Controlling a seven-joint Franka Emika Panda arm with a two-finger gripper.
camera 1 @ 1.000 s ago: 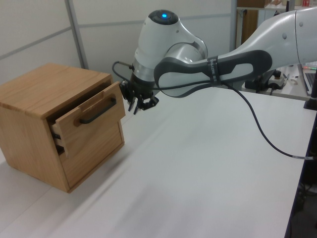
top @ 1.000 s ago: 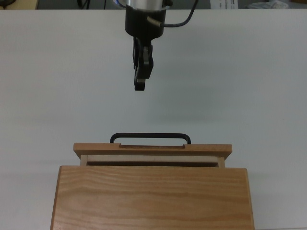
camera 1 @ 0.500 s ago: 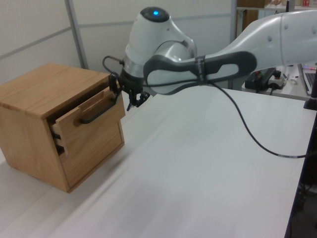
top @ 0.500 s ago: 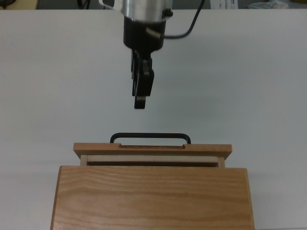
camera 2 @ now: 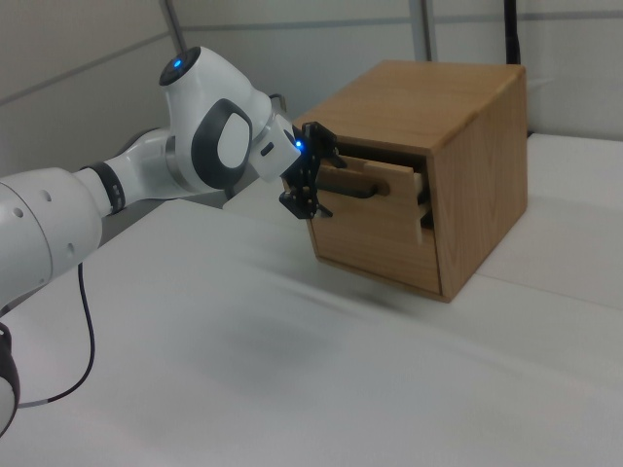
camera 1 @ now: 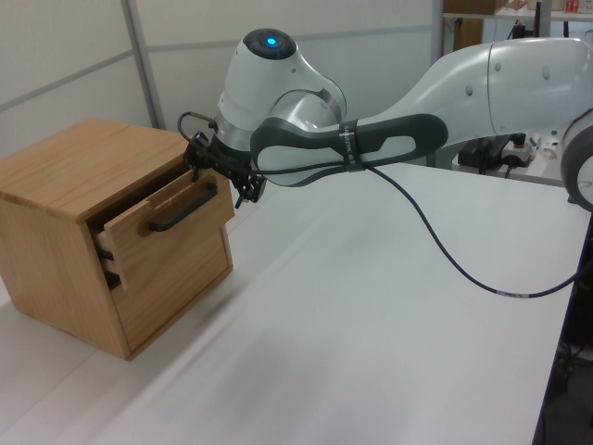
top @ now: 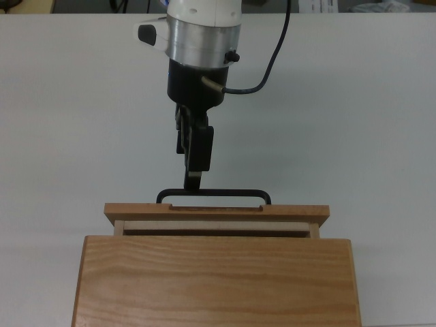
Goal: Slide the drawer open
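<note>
The drawer (top: 216, 212) is a light wooden tray with a flat front panel, pulled out a little from the grained cabinet (top: 218, 279), leaving a narrow gap behind the panel. Its black U-shaped handle (top: 235, 193) faces the arm. My gripper (top: 193, 180) points straight at the handle's left part in the top view, with the fingertips right at the bar. In the right view the gripper (camera 2: 314, 180) is open, one finger above and one below the handle (camera 2: 355, 190). In the left view the drawer front (camera 1: 176, 236) stands ajar beside the black hand.
The cabinet (camera 1: 65, 176) stands on a white table (camera 1: 371, 306). The arm's black cable (camera 1: 445, 250) hangs down to the tabletop in the left view. A lower flat panel (camera 2: 375, 243) sits under the drawer.
The arm has moved steadily toward the drawer, bringing the gripper from well clear of the handle right up to the bar. The drawer has not moved.
</note>
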